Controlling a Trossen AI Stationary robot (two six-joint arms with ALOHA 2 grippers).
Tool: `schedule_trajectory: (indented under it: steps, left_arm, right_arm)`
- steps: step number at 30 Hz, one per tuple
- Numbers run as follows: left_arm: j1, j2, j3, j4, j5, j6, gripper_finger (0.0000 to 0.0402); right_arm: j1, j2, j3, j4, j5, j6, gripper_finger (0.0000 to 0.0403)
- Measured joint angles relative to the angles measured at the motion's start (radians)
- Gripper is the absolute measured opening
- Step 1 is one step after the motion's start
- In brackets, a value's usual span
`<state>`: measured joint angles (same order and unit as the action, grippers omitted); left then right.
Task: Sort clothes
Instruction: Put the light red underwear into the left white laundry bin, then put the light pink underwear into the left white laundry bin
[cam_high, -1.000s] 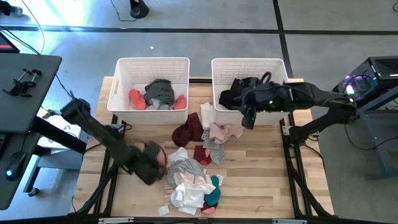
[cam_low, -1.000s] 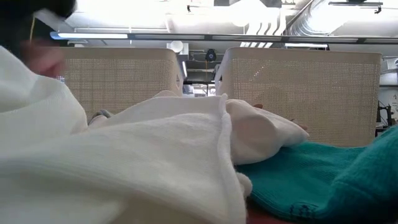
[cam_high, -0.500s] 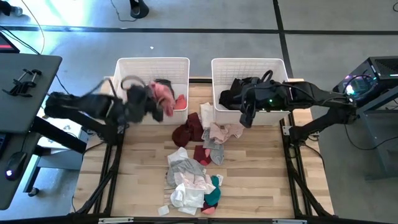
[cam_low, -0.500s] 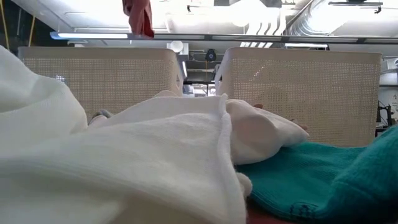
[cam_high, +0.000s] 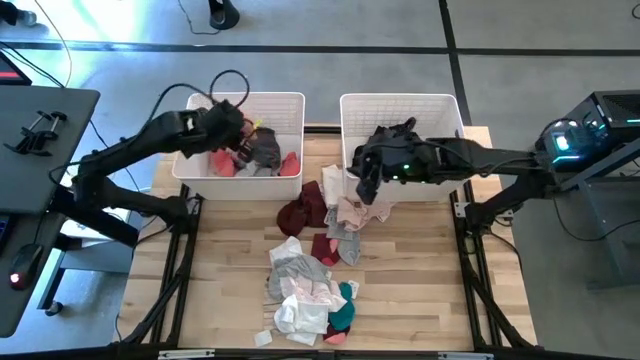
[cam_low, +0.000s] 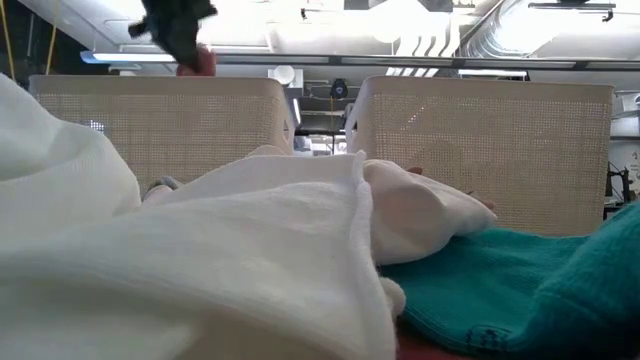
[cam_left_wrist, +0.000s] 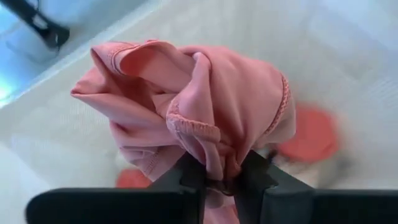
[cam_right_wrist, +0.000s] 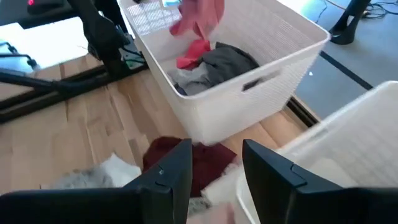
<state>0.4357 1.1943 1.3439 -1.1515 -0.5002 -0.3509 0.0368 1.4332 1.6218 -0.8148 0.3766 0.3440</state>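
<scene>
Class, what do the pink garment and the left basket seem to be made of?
Pink garment: soft matte knit fabric, apparently; it folds limply and has a stitched hem.
Left basket: probably rigid white plastic; walls smooth, straight, finely perforated.

One camera hangs above me, looking straight down on the whole table (cam_high: 230, 280), both baskets in the upper middle of its frame. A second sits at table-top level, so near the heap that white cloth (cam_low: 180, 260) fills its lower frame. My left wrist camera looks down at close range into the left basket (cam_left_wrist: 348, 56). My right wrist camera sees that same basket from farther off, upper centre.
</scene>
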Motion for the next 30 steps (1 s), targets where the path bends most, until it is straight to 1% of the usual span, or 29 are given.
schedule_trajectory:
  steps: [3, 5, 8, 11, 14, 18, 20, 22, 25, 28, 30]
  left_arm:
    - [0.083, 0.027, -0.075, 0.021, 0.03, 0.081, 0.0061]
    - [0.133, 0.037, -0.135, 0.069, 0.053, 0.122, 0.0075]
    - [0.208, 0.042, -0.212, 0.151, 0.168, 0.203, 0.0104]
    - [0.267, 0.041, -0.26, 0.232, 0.281, 0.241, 0.0136]
    - [0.308, 0.041, -0.27, 0.261, 0.314, 0.283, 0.0167]
    - [0.338, 0.026, -0.264, 0.282, 0.313, 0.322, 0.0199]
    - [0.346, 0.016, -0.246, 0.276, 0.317, 0.33, 0.0207]
    - [0.346, -0.004, -0.23, 0.276, 0.343, 0.361, 0.0209]
    - [0.329, -0.047, -0.207, 0.293, 0.436, 0.36, 0.0207]
    - [0.291, -0.105, -0.199, 0.339, 0.58, 0.317, 0.0201]
    - [0.25, -0.148, -0.198, 0.392, 0.666, 0.297, 0.0197]
  right_arm:
    - [0.0, 0.037, 0.0, 0.055, -0.008, 0.019, 0.0129]
    - [0.0, 0.054, 0.0, 0.077, -0.009, 0.029, 0.0129]
    - [0.0, 0.06, 0.0, 0.086, -0.009, 0.08, 0.0129]
    - [0.001, 0.057, 0.0, 0.085, -0.009, 0.143, 0.0129]
    - [0.015, 0.052, 0.0, 0.084, -0.008, 0.211, 0.0129]
    - [0.039, 0.056, 0.0, 0.079, -0.01, 0.248, 0.0129]
    - [0.048, 0.058, 0.0, 0.076, -0.017, 0.266, 0.0129]
    - [0.05, 0.059, 0.0, 0.075, -0.05, 0.285, 0.0129]
    - [0.05, 0.058, 0.0, 0.072, -0.126, 0.27, 0.0129]
    - [0.05, 0.058, 0.0, 0.047, -0.21, 0.232, 0.0129]
    - [0.053, 0.058, 0.0, 0.011, -0.287, 0.21, 0.0129]
